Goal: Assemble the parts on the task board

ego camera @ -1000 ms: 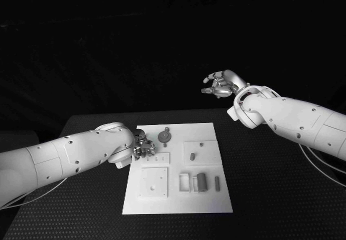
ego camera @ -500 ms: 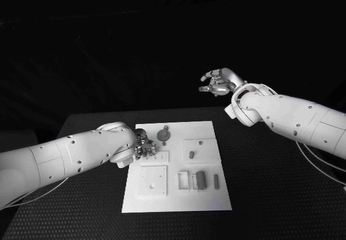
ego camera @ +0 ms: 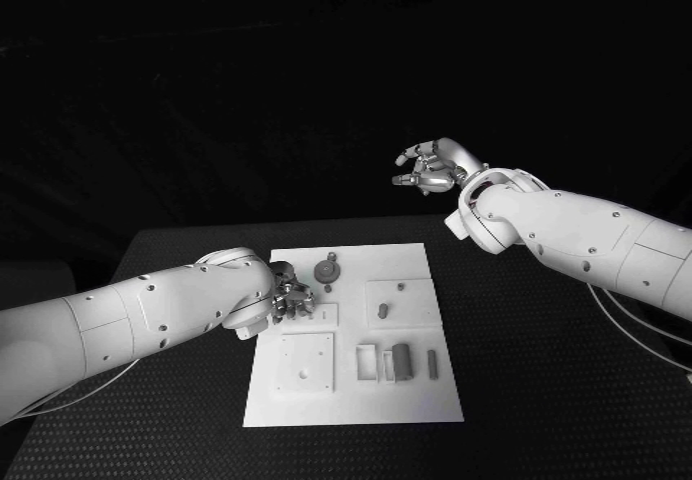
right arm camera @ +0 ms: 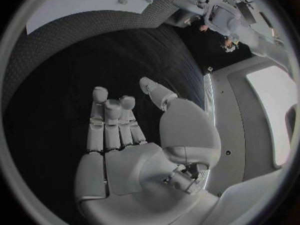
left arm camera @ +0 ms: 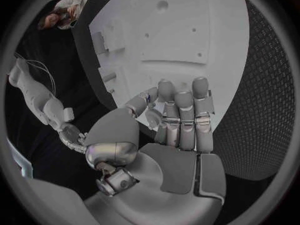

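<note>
The white task board [ego camera: 418,400] lies in the middle of the black table. On it are a round grey part [ego camera: 329,270], a small grey part [ego camera: 385,311], a dark block [ego camera: 401,362] and a thin peg [ego camera: 433,364]. My left hand [ego camera: 293,298] hovers low over the board's left edge, by a small plate with pegs. In the left wrist view that hand [left arm camera: 175,120] has bent fingers held together above the board [left arm camera: 187,30], with the thumb bent in against them; whether it pinches anything is unclear. My right hand [ego camera: 430,168] is raised in the air beyond the table's far edge, fingers apart and holding nothing.
A square white plate [ego camera: 307,362] and two white upright blocks [ego camera: 369,364] sit on the board's near half. Bare black table [ego camera: 548,380] stretches to the right of the board and in front of it.
My right hand has drifted slightly to the left in the air. The left hand stays at the board's left edge with little movement.
</note>
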Robot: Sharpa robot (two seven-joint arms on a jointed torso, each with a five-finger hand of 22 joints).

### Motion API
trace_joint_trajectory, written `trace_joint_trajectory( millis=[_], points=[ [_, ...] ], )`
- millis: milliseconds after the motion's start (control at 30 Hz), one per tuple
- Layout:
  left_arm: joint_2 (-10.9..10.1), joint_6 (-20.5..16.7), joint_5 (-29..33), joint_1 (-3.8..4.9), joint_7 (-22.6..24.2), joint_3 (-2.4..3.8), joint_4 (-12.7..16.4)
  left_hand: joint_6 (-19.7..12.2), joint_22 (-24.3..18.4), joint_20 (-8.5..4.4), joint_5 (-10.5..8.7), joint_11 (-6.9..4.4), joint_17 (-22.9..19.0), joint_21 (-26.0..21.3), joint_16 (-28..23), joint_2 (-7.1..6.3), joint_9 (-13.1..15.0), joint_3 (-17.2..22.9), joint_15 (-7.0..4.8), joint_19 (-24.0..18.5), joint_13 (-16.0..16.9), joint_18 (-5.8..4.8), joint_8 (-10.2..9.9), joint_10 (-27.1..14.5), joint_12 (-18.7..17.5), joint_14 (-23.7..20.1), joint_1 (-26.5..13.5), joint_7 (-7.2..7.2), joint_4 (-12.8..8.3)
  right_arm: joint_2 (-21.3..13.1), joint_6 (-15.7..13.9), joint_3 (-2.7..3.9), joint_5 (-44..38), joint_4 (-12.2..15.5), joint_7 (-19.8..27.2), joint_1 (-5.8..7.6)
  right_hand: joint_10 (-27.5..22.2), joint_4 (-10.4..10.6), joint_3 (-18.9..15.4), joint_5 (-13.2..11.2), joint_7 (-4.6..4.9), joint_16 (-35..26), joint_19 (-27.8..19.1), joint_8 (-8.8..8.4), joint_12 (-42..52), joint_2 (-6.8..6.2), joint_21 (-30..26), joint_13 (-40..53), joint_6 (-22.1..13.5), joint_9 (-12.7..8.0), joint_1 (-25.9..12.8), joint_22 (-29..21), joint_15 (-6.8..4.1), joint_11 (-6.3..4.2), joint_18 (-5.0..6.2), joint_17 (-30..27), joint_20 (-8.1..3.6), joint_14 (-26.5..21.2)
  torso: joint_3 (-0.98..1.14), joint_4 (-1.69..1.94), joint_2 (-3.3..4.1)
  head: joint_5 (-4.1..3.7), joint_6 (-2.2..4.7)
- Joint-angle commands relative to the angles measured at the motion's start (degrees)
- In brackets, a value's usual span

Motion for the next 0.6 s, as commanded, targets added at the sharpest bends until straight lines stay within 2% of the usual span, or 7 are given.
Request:
trace_joint_trajectory(
  millis=[33, 533, 567, 600],
  points=[
    [0.4, 0.7, -0.2, -0.01, 0.1, 0.03, 0.1, 3.9, 1.3, -1.35, 0.72, -0.46, -0.4, 0.5, 0.7, 0.63, 0.9, 0.4, -1.27, 0.9, 0.0, 0.92, 0.3, -0.8, 0.5, -1.8, 0.4, -3.53, 0.0, 0.1, 1.1, 0.02, 0.6, 0.3, 1.3, 0.01, -7.1, 0.2, -0.1, -0.2, 2.38, -0.9, -0.6, -0.19, -0.8, 0.38, -0.8, -0.7, 2.8, -0.1, 0.1, -0.1, 0.07, 2.24, 0.8, -0.5, 0.25, -0.4, 0.03, -0.02, 0.04, -0.04, 0.17],
    [1.5, 0.8, -1.5, -0.6, 0.5, 0.02, -1.3, 3.9, 1.3, -1.35, 0.74, -0.46, -0.4, 0.5, 0.7, 0.63, 0.9, 0.4, -1.27, 0.9, 0.0, 0.91, 0.3, -0.8, 0.5, -1.8, 0.4, -3.53, 0.0, 0.1, 1.0, 0.02, 1.6, 0.8, 0.9, 0.0, -7.1, 0.2, -0.1, -0.2, 2.38, -0.9, -0.6, -0.19, -0.8, 0.38, -0.8, -0.7, 2.8, -0.1, 0.1, -0.1, 0.07, 2.24, 0.8, -0.5, 0.25, -0.4, 0.04, -0.04, 0.04, -0.4, 0.21],
    [1.6, 0.9, -1.8, -0.61, 0.5, 0.02, -1.4, 3.9, 1.3, -1.36, 0.78, -0.44, -0.4, 0.5, 0.7, 0.66, 0.9, 0.4, -1.28, 0.9, 0.0, 0.91, 0.3, -0.8, 0.5, -1.8, 0.4, -3.55, 0.0, 0.1, 1.0, 0.02, 1.6, 0.8, 0.9, 0.0, -11.2, 0.8, 2.2, 0.2, 2.83, -10.0, -8.0, -0.22, -7.7, 0.43, -6.6, -5.0, 2.5, -0.2, -1.2, -2.4, 0.98, 3.0, -0.75, -4.5, 1.91, -6.6, 0.05, -0.05, 0.04, -0.4, 0.19],
    [1.5, 1.1, -2.0, -0.61, 0.5, 0.02, -1.4, 3.9, 1.3, -1.35, 0.78, -0.42, -0.6, 0.5, 0.8, 0.55, 0.9, 0.3, -1.3, 0.8, 0.0, 0.88, 0.3, -0.9, 0.5, -1.9, 0.3, -3.54, 0.1, 0.1, 1.0, 0.02, 1.6, 0.9, 0.9, 0.0, -9.4, 1.0, 2.8, -0.4, 2.79, -16.2, -8.8, -0.19, -12.1, 0.45, -9.9, -9.7, 2.2, -0.1, -1.5, -4.8, 2.71, 3.5, -0.84, -8.2, 2.79, -4.9, 0.06, -0.05, 0.03, -0.4, 0.17]
  ],
)
